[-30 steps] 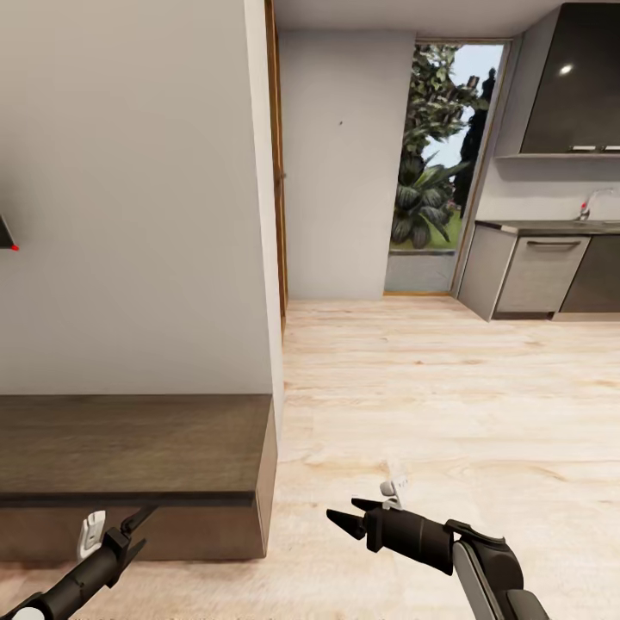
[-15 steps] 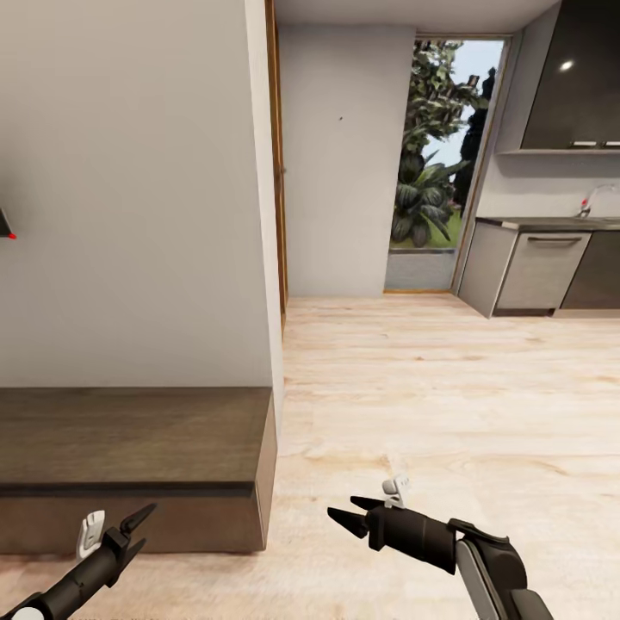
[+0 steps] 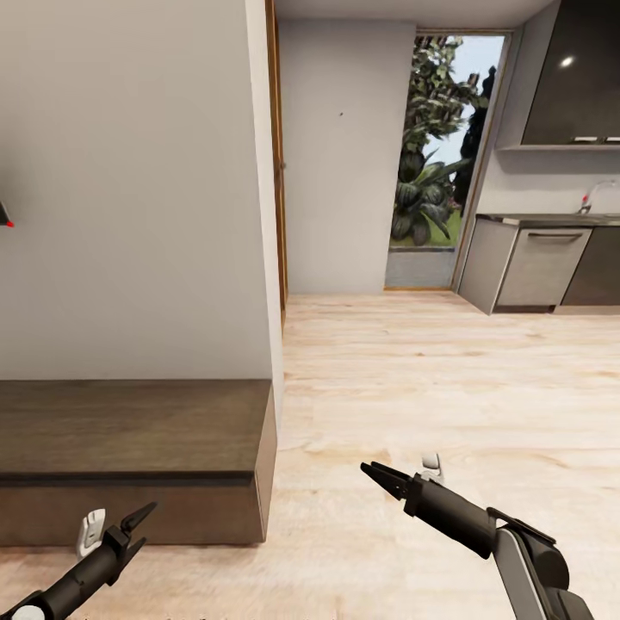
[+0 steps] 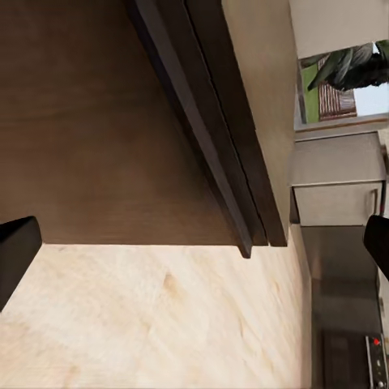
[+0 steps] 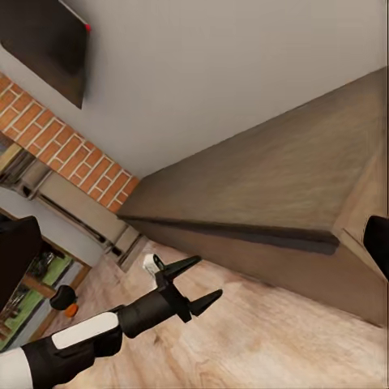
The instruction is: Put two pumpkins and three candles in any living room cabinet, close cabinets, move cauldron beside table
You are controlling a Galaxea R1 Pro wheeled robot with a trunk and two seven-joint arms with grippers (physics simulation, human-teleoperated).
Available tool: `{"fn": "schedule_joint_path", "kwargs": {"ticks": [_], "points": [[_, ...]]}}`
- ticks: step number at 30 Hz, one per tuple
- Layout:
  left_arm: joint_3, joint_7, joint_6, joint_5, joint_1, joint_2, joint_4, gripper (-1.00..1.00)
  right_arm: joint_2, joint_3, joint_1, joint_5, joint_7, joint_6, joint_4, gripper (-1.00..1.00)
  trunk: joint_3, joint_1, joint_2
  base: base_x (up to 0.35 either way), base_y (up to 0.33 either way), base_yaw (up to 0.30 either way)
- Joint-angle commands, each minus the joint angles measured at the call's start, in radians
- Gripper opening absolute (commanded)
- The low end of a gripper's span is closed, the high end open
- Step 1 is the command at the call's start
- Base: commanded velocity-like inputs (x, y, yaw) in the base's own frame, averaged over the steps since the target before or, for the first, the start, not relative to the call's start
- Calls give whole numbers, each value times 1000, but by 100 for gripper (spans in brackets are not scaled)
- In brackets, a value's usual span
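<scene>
cabinet [image 3: 129, 430] cut off at head view's left edge, small orange object [image 5: 72, 309] too tiny to identify

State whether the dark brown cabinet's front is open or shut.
Shut: the cabinet shows a flat, flush front below its top, with no drawer pulled out.

We see the cabinet [image 3: 129, 430] finished in dark brown wood with a matt, faintly grained top and flat smooth fronts. The floor [image 3: 448, 379] is pale wood plank with visible grain and a soft sheen. The wall [image 3: 129, 189] above the cabinet is smooth, matt, off-white. The left pincer [image 5: 190, 288] and right pincer [image 3: 383, 478] look like matt black plastic. The kitchen units [image 3: 542, 271] show smooth grey fronts; the upper unit [image 3: 573, 77] is glossy dark. A brick surface [image 5: 73, 158] looks rough.
</scene>
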Motion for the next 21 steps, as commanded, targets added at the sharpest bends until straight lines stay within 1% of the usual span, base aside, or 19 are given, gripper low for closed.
{"fn": "schedule_joint_path", "kwargs": {"ticks": [1, 2, 4, 5, 6, 7, 8, 9, 12, 17, 21], "points": [[2, -2, 9, 8, 0, 6, -1, 100, 0, -1, -1, -2, 0, 6, 1, 100, -4, 4, -8, 0, 0, 0], [2, -4, 11, 12, 0, 16, -2, 100, 0, -1, -1, -1, -3, 6, 2, 100, -7, 8, -15, 0, 0, 0], [6, -11, 17, 23, -1, 47, -5, 100, 0, 0, -1, 1, -11, 6, 4, 100, -14, 15, -29, 0, 0, 0], [10, -20, 19, 32, -2, 62, -6, 100, 0, 0, -1, 1, -14, 6, 4, 100, -17, 19, -36, 0, 0, 0], [16, -36, 21, 50, -2, 79, -6, 100, -1, 0, -1, 1, -16, 7, 2, 100, -20, 23, -43, 0, 0, 0], [17, -42, 21, 57, -3, 83, -6, 100, -1, 0, -1, 1, -16, 7, 1, 100, -23, 27, -50, 0, 0, 0], [19, -54, 22, 77, -2, 90, -5, 100, -1, 0, -1, 1, -17, 7, 0, 100, -26, 31, -57, 0, 0, 0], [20, -61, 23, 92, -3, 93, -6, 100, -1, 0, -1, 1, -17, 7, -1, 100, -29, 34, -64, 0, 0, 0], [21, -60, 24, 104, -3, 91, -7, 100, -1, 0, -1, 1, -17, 7, -1, 100, -39, 46, -85, 0, 0, 0], [21, -55, 23, 108, -4, 86, -6, 100, 0, 0, -1, 1, -18, 7, 0, 100, -54, 65, -120, 0, 0, 0], [21, -55, 23, 108, -4, 85, -6, 100, 1, 2, -1, 1, -18, 7, -1, 100, -70, 67, -121, 0, 0, 0]]}}
